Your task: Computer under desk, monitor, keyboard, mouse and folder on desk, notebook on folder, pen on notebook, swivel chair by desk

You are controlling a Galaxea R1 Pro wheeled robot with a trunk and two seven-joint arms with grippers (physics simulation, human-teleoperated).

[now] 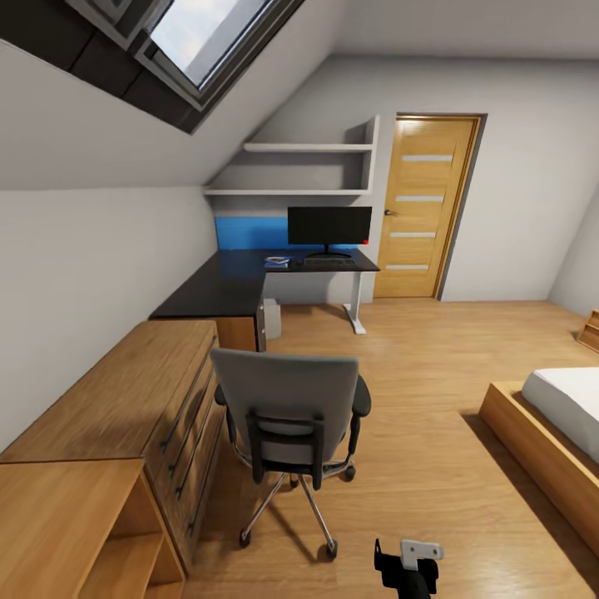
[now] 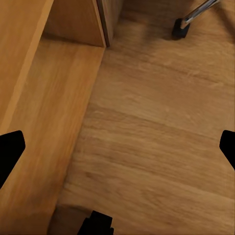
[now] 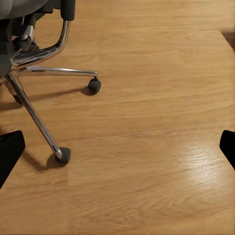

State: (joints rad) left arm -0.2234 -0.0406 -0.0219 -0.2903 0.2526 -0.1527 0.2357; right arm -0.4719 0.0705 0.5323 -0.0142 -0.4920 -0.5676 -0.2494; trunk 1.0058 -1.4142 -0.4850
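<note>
The swivel chair (image 1: 287,408) stands in the foreground with its grey back towards me, hiding its seat. Across the bedroom, the black-topped desk (image 1: 220,291) carries the monitor (image 1: 329,226) with the keyboard (image 1: 329,261) in front of it. A small flat blue and pale item (image 1: 277,260) lies left of the keyboard, too far off to identify. The light-grey computer (image 1: 271,319) stands under the desk. My right gripper (image 3: 117,152) hangs open over bare floor beside the chair's metal base (image 3: 41,73). My left gripper (image 2: 117,149) is open above the floor by the shelving.
A long wooden dresser (image 1: 125,391) and low open shelving (image 1: 75,532) line the left wall. A bed (image 1: 566,416) on a wooden frame fills the right side. The wooden door (image 1: 424,208) is shut at the back. Open floor lies between chair and desk.
</note>
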